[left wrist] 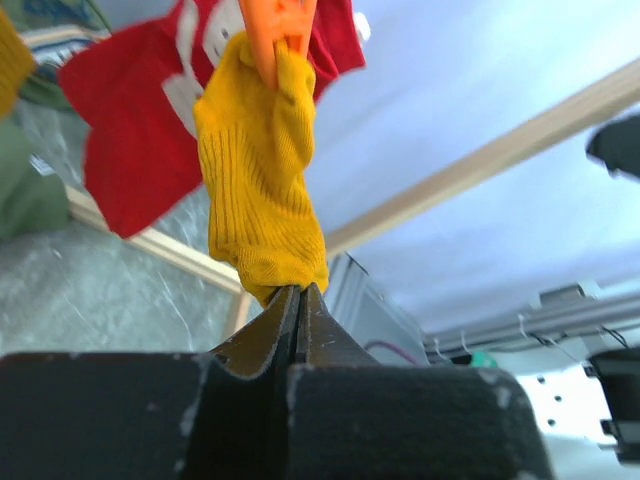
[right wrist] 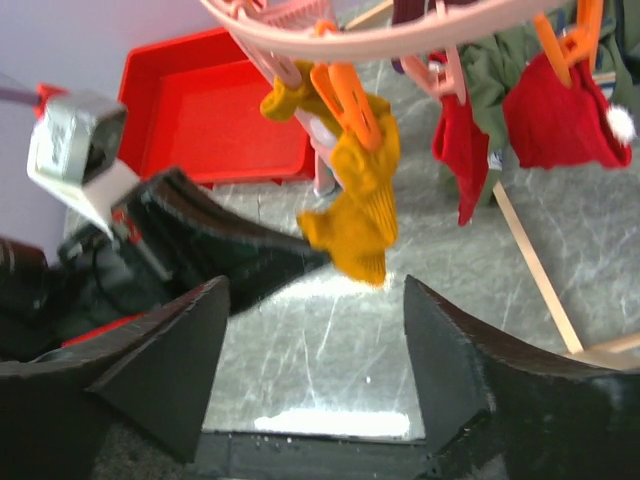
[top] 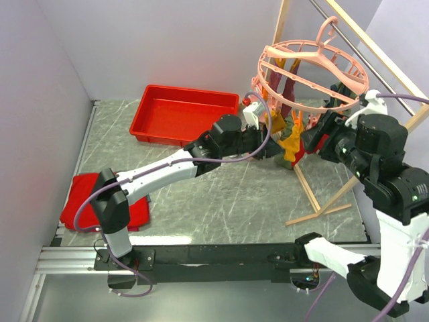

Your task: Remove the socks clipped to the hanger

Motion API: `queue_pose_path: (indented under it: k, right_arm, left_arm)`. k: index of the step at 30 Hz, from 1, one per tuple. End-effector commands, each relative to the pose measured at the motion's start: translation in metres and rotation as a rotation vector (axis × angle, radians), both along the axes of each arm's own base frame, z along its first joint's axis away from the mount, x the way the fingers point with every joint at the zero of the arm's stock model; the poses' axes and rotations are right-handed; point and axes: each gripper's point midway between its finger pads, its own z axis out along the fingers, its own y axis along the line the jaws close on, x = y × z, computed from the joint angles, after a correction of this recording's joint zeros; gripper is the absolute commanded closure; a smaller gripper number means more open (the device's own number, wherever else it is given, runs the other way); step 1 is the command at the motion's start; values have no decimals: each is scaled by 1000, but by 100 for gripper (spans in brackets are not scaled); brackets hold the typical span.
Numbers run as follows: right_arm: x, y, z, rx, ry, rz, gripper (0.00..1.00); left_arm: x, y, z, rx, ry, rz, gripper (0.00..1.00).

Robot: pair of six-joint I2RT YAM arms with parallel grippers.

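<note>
The pink ring hanger (top: 312, 67) hangs from the metal rod with socks on its clips. My left gripper (left wrist: 298, 292) is shut on the bottom end of a mustard yellow sock (left wrist: 262, 200), which an orange clip (left wrist: 280, 30) holds at its top. In the top view the left gripper (top: 278, 149) meets that sock (top: 293, 144) under the ring. My right gripper (right wrist: 310, 350) is open and empty, just short of the same sock (right wrist: 360, 195). Red socks (right wrist: 565, 120) and an olive green one (right wrist: 500, 70) hang behind; a maroon one (top: 289, 84) hangs inside the ring.
A red tray (top: 181, 114) stands at the back left. A flat red cloth (top: 80, 201) lies at the left edge by the left arm's base. The wooden rail frame's legs (top: 315, 194) cross the floor on the right. Walls close the left and back.
</note>
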Motion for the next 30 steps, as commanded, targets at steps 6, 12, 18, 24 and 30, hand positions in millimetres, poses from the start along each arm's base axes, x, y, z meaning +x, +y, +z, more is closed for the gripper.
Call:
queue_pose_path:
  k: [6,12,18,24,30]
  right_arm:
    - [50,10,3,-23,-46,-26,32]
    - [69,10,-1,-161,6,-93,25]
    - [87,11,-9,-256,74,-167,25]
    - [88,8,-10,-336,100,-225,30]
    - [90,0,-15,-403,106,-261,33]
  left_arm:
    - [-39,16,23,-8,19,-141,99]
    - [-47,21,27,-9,13,-167,99]
    - [-49,23,29,-6,11,-174,99]
    - [-48,22,29,-12,16,-164,99]
    - [-47,24,31,-19,14,-156,99]
